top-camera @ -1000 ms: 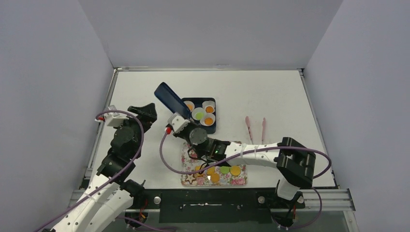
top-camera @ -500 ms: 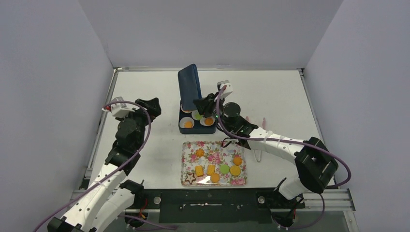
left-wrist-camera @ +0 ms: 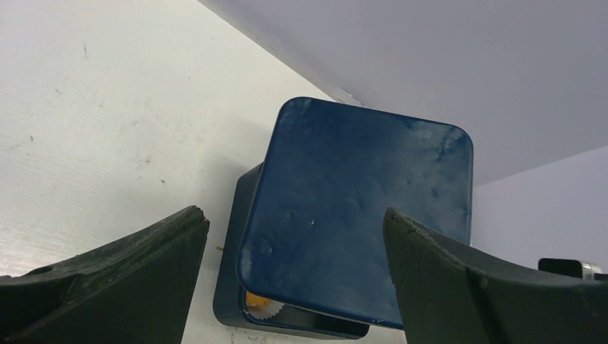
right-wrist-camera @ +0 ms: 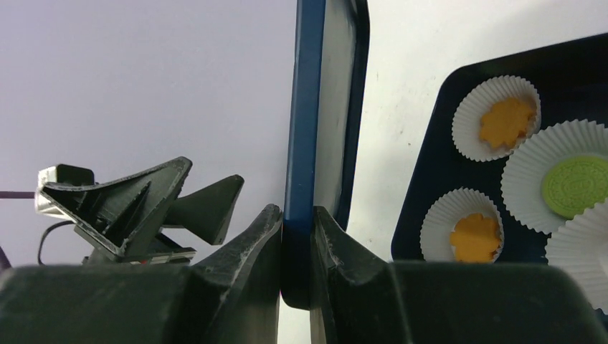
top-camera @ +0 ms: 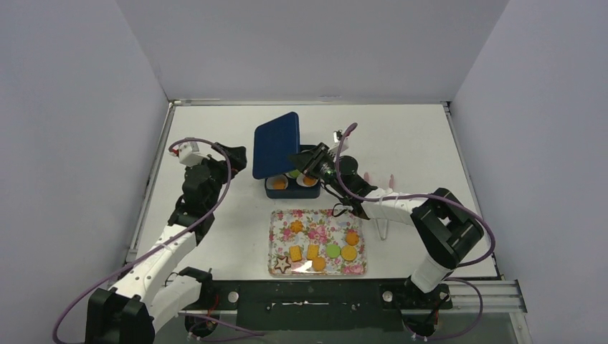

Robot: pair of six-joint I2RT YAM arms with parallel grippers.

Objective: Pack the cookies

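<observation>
right jaws pinch the glossy round-cornered blue lid (right-wrist-camera: 330, 107) by fluted paper cups (right-wrist-camera: 523, 179); left jaws spread.

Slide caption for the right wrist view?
Right gripper clamps the blue lid by its edge, beside the open tin of cookies in paper cups.

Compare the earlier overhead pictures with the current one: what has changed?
The right hand, gripping the blue lid throughout, swung rightward, turning its top toward the left hand, which advanced, open. The tin and the cookies on the floral tray stayed put.
</observation>
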